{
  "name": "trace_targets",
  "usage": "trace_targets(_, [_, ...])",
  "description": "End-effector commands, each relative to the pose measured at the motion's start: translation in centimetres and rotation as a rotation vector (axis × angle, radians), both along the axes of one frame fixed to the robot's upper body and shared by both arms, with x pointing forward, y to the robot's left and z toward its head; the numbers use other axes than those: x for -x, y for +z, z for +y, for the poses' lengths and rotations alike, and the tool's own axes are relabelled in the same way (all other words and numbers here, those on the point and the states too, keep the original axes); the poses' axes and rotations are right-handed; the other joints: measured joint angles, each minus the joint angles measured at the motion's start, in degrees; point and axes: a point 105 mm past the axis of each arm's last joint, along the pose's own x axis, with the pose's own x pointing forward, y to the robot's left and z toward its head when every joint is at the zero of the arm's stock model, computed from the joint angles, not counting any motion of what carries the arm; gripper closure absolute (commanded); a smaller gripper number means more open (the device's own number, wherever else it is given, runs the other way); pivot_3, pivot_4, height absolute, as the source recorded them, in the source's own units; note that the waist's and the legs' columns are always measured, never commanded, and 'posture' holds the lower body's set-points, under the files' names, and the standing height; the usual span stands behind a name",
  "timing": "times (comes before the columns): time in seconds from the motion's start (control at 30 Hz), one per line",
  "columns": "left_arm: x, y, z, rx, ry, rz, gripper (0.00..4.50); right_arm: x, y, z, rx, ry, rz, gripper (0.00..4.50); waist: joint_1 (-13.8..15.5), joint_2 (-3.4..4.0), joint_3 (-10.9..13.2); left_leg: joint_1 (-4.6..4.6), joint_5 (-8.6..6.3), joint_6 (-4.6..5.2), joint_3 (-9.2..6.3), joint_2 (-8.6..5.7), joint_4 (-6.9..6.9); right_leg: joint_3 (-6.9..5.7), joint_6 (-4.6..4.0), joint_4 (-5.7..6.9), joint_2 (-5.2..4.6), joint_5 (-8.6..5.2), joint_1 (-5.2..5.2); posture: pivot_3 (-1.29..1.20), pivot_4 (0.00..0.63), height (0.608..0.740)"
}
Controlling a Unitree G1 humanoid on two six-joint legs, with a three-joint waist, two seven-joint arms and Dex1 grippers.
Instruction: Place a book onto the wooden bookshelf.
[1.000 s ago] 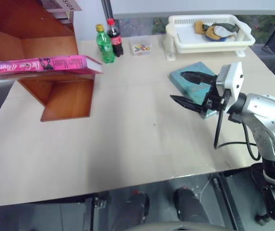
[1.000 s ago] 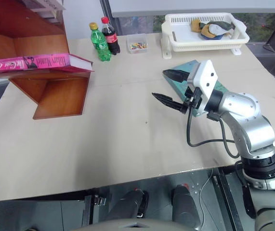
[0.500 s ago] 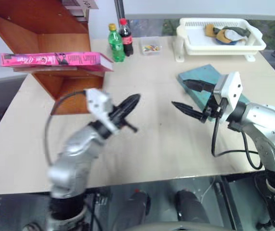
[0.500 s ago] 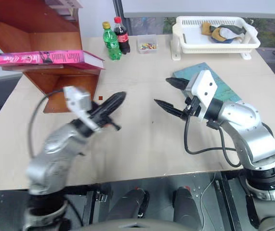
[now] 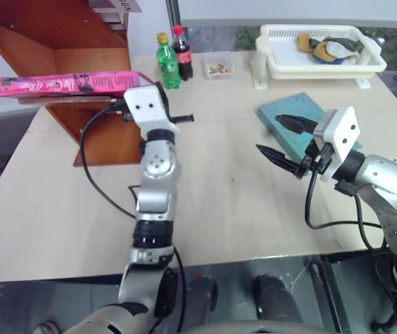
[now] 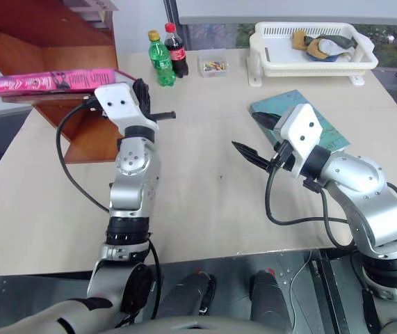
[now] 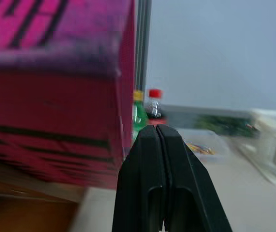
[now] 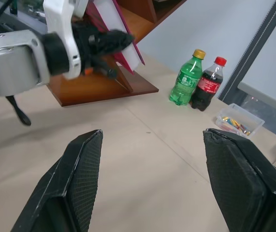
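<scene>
The pink book [image 5: 59, 84] lies flat on the shelf board of the wooden bookshelf [image 5: 52, 31], its end sticking out past the board towards the table's middle. My left gripper [image 6: 141, 90] is shut with nothing in it and points forward and upward, right beside that end of the book [image 7: 55, 96]; whether it touches the book I cannot tell. The shut fingers [image 7: 150, 159] show with the pink cover close alongside. Over the table's right half my right gripper [image 5: 281, 139] stands open and empty, pointing towards the shelf.
A teal book [image 5: 302, 111] lies flat behind the right gripper. A green bottle [image 5: 167, 62] and a cola bottle [image 5: 182, 52] stand near the shelf, with a small clear box [image 5: 219, 69] beside them. A white basket [image 5: 354, 66] holding cloths sits at the back right.
The left arm has swung in from the left, shut its gripper and come up beside the book's end. The book stays on the shelf. The right gripper has hardly moved.
</scene>
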Motion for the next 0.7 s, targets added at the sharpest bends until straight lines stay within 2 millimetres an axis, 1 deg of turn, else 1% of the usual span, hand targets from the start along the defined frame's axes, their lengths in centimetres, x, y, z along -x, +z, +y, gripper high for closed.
trace_targets(0.03, [0.5,2.1,1.8,0.019,0.043,-0.089,4.45,0.6,1.3,0.0,-0.010,0.002,-0.059,1.10,-0.5,0.00,0.0,0.02,0.00,0.00,0.03,0.01,-0.01,0.04,0.00,0.01,0.01,0.00,-0.01,0.00,0.150,0.740])
trace_targets(0.1, [0.3,1.9,0.8,-0.003,-0.054,-0.088,4.45,0.6,1.2,0.1,-0.012,0.005,-0.057,1.10,-0.8,0.00,0.0,0.06,0.00,0.00,0.05,0.10,-0.07,0.07,0.00,0.02,0.11,0.00,-0.03,0.00,0.150,0.740])
trace_targets(0.13, [0.3,1.5,0.2,-0.028,-0.108,-0.078,4.45,0.6,1.2,0.2,-0.013,0.008,-0.054,1.10,-0.9,0.00,0.0,0.05,0.00,-0.01,0.03,0.12,-0.07,0.06,0.00,0.03,0.15,0.00,-0.04,0.00,0.150,0.740])
trace_targets(0.2, [0.6,-0.7,-1.6,-0.101,-0.270,-0.018,4.45,0.7,1.0,0.2,-0.011,0.013,-0.039,1.10,-0.9,0.02,0.0,0.05,0.00,-0.01,0.02,0.12,-0.07,0.05,-0.01,0.04,0.15,0.00,-0.03,0.00,0.150,0.740])
trace_targets(0.27, [1.0,-1.8,-2.3,-0.145,-0.342,0.011,4.45,0.8,0.8,0.2,-0.008,0.014,-0.031,1.10,-1.0,0.05,0.0,0.07,0.00,0.00,0.05,0.10,-0.06,0.06,0.00,0.02,0.12,0.00,-0.01,0.00,0.150,0.740])
trace_targets(0.33, [2.0,-3.5,-3.2,-0.163,-0.506,0.055,4.45,0.8,0.6,0.2,-0.006,0.010,-0.018,1.10,-1.0,0.02,0.0,0.02,0.00,0.00,0.02,0.08,-0.04,0.06,0.00,0.00,0.11,0.00,-0.02,0.00,0.150,0.740])
trace_targets(0.4, [3.0,-4.6,-3.3,-0.183,-0.597,0.086,4.45,0.9,0.3,0.2,-0.004,0.006,-0.005,1.10,-1.0,0.03,0.0,0.01,-0.01,0.00,-0.01,0.08,-0.04,0.04,-0.01,0.00,0.10,0.00,-0.03,0.00,0.150,0.740])
trace_targets(0.43, [3.8,-5.1,-2.4,-0.196,-0.626,0.108,4.45,0.9,-0.3,-0.1,0.002,-0.007,0.017,1.10,-1.1,0.03,0.0,0.01,-0.01,0.00,-0.03,0.08,-0.05,0.02,-0.01,0.00,0.11,0.00,-0.03,0.00,0.150,0.740])
trace_targets(0.47, [4.5,-5.5,-1.4,-0.189,-0.649,0.129,3.93,0.9,-0.8,-0.5,0.010,-0.018,0.043,1.10,-1.2,0.03,0.0,0.02,-0.01,0.00,-0.05,0.09,-0.06,0.01,-0.01,0.00,0.11,0.00,-0.04,0.00,0.150,0.740])
trace_targets(0.5, [5.2,-5.9,-0.4,-0.194,-0.674,0.159,3.73,0.9,-1.6,-1.1,0.022,-0.036,0.078,1.10,-1.3,0.04,0.0,0.02,-0.01,0.00,-0.05,0.12,-0.06,0.02,-0.01,0.00,0.12,0.00,-0.03,0.00,0.150,0.740])
trace_targets(0.57, [6.7,-6.2,1.3,-0.213,-0.706,0.201,2.81,1.1,-2.5,-2.4,0.035,-0.073,0.127,0.55,-1.6,0.07,0.0,0.05,-0.02,-0.01,-0.04,0.15,-0.11,0.03,-0.03,-0.01,0.15,-0.01,-0.03,0.00,0.150,0.740])
trace_targets(0.6, [7.7,-6.4,2.3,-0.223,-0.734,0.233,2.51,1.4,-3.1,-3.1,0.049,-0.082,0.156,0.34,-1.5,0.10,0.0,0.08,-0.03,-0.01,-0.02,0.16,-0.15,0.05,-0.03,-0.02,0.15,-0.02,-0.03,0.00,0.150,0.740])
trace_targets(0.63, [8.5,-6.6,3.2,-0.250,-0.742,0.262,1.98,1.8,-3.6,-3.8,0.067,-0.095,0.177,0.00,-1.4,0.10,0.0,0.07,-0.03,-0.01,-0.03,0.16,-0.16,0.05,-0.03,-0.02,0.16,-0.02,-0.04,0.00,0.150,0.740])
trace_targets(0.67, [9.1,-6.7,3.7,-0.269,-0.748,0.283,1.55,2.1,-3.9,-4.3,0.080,-0.102,0.191,0.00,-1.3,0.11,0.0,0.07,-0.03,-0.01,-0.04,0.16,-0.16,0.05,-0.03,-0.03,0.16,-0.02,-0.03,0.00,0.150,0.740])
trace_targets(0.7, [10.0,-7.1,4.9,-0.294,-0.752,0.321,1.06,2.3,-4.3,-5.2,0.095,-0.137,0.200,0.00,-1.3,0.11,0.0,0.10,-0.04,0.00,-0.03,0.16,-0.16,0.04,-0.03,-0.04,0.16,-0.02,0.01,0.00,0.150,0.740])
